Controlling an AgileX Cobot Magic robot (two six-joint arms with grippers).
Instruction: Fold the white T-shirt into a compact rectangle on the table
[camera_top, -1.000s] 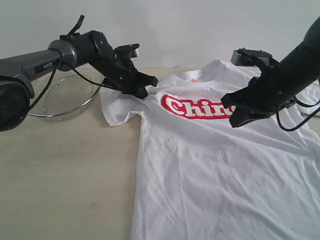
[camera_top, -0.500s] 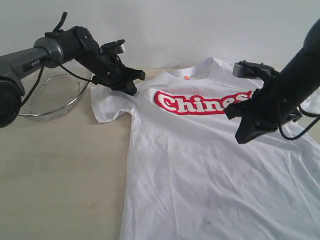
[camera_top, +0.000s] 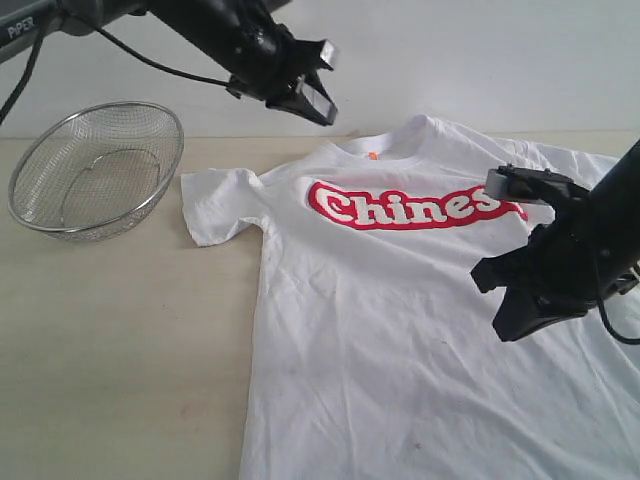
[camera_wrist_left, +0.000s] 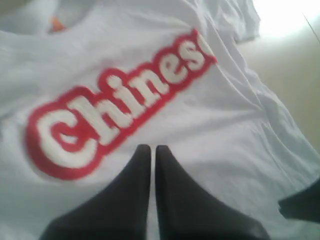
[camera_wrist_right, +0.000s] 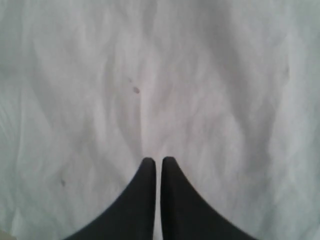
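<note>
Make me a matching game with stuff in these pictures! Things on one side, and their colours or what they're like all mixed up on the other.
Things:
1 mesh bowl
2 T-shirt
3 neck tag
4 left gripper

Descriptions:
A orange
B shut, up in the air
C silvery wire
D white, spread on the table

Pairs: 1-C, 2-D, 3-A, 4-B
</note>
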